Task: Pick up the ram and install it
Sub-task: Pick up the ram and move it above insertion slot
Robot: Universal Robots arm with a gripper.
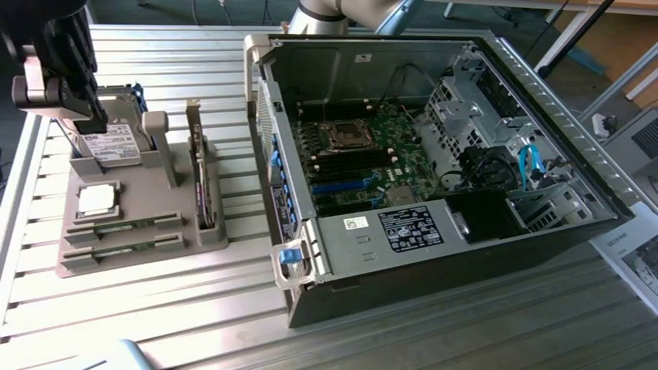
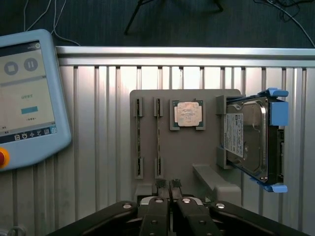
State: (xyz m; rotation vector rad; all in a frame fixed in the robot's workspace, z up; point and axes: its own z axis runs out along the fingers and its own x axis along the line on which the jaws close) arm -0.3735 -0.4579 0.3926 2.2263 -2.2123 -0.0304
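From where I stand, the arm's fingers (image 2: 155, 211) are pressed close together with nothing between them. They hang above the grey tray (image 2: 197, 147), clear of everything on it. The tray sits on the ribbed metal table (image 1: 154, 324), toward the exterior view's left. The ram is still in the tray as two thin green sticks standing on edge in parallel slots at its near end, the first ram stick (image 1: 123, 226) just beside the second ram stick (image 1: 122, 248). Neither one is touched. Next to them a square silver processor (image 2: 187, 114) rests in its own pocket. Beyond that a hard drive (image 2: 246, 137) in a blue carrier leans in a holder; its white label carries print too small for me to read. An expansion card (image 1: 203, 185) stands upright on edge along the tray's side nearest the computer. The computer case (image 1: 411, 285) lies open on the exterior view's right, with the green motherboard (image 1: 360, 162) exposed. A black sticker (image 1: 409, 228) with white lettering sits on the power supply, and I cannot make out the words. A pale blue control tablet (image 2: 29, 98) lies on the table near the tray, its screen lit with round buttons and faint, unreadable text.
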